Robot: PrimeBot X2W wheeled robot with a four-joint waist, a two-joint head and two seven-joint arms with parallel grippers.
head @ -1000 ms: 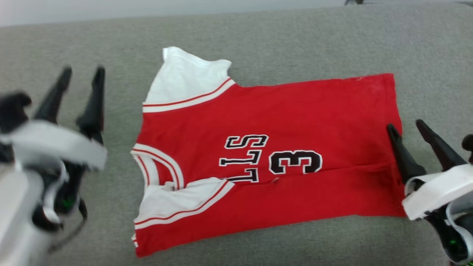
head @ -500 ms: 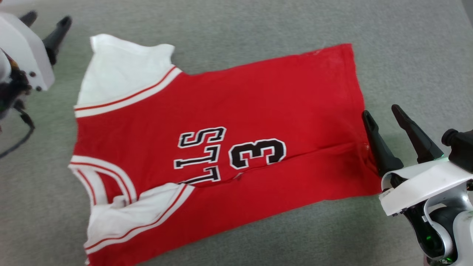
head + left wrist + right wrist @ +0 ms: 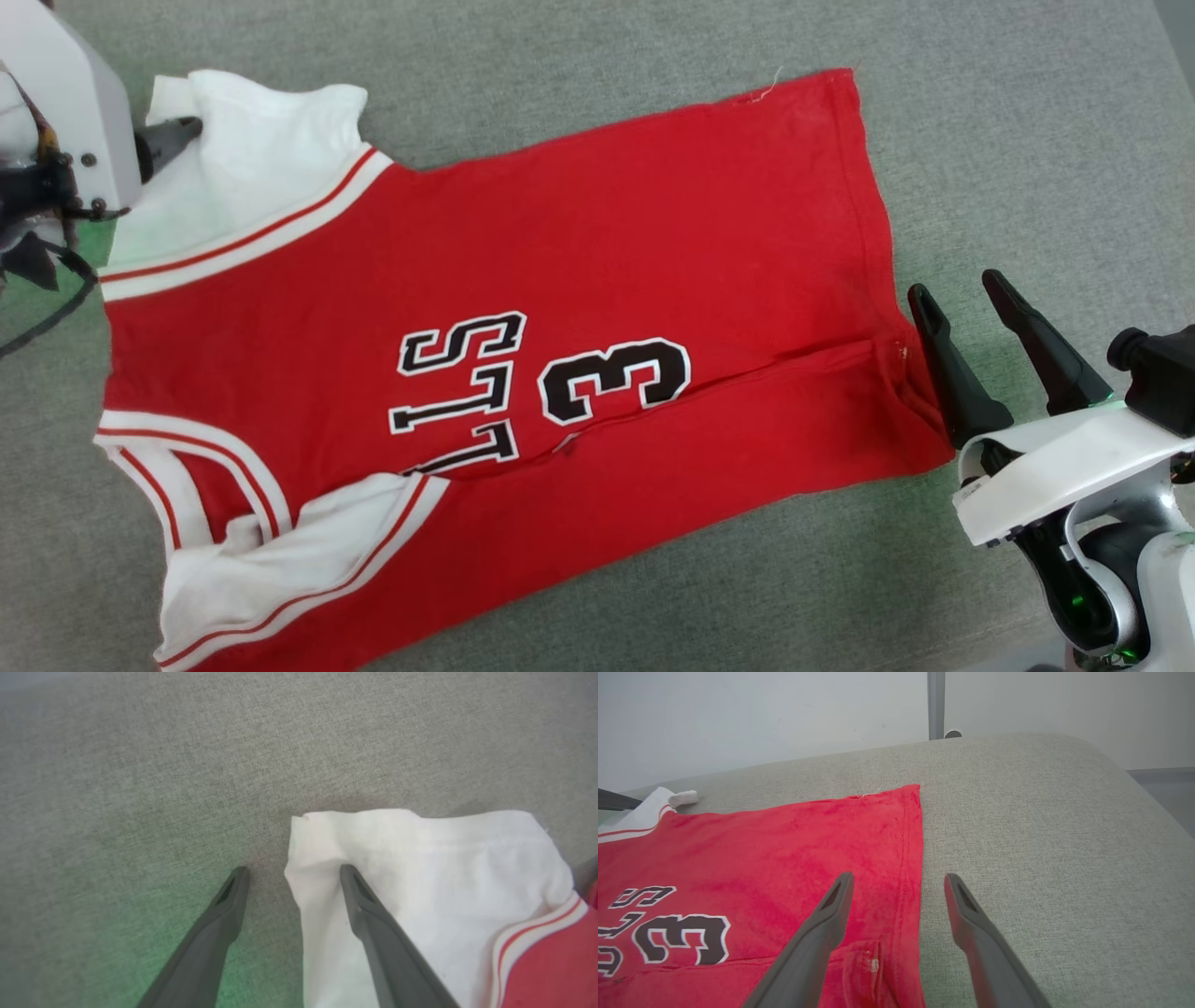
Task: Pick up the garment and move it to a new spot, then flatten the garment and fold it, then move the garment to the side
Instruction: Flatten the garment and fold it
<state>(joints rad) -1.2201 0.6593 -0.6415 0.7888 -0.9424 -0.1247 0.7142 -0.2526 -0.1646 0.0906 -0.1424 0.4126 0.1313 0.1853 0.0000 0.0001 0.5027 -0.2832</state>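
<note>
The left gripper's (image 3: 289,870) jaws are spread wide at the left side of the gray cushion (image 3: 1027,140). One finger rests on bare cushion. The other touches the corner of the white sleeve (image 3: 420,858). The red jersey (image 3: 607,233) lies with a lengthwise fold across the middle of the cushion, with its neck to the left. The right gripper's (image 3: 957,289) jaws are spread too, one finger over the hem (image 3: 910,858) and one over bare cushion.
</note>
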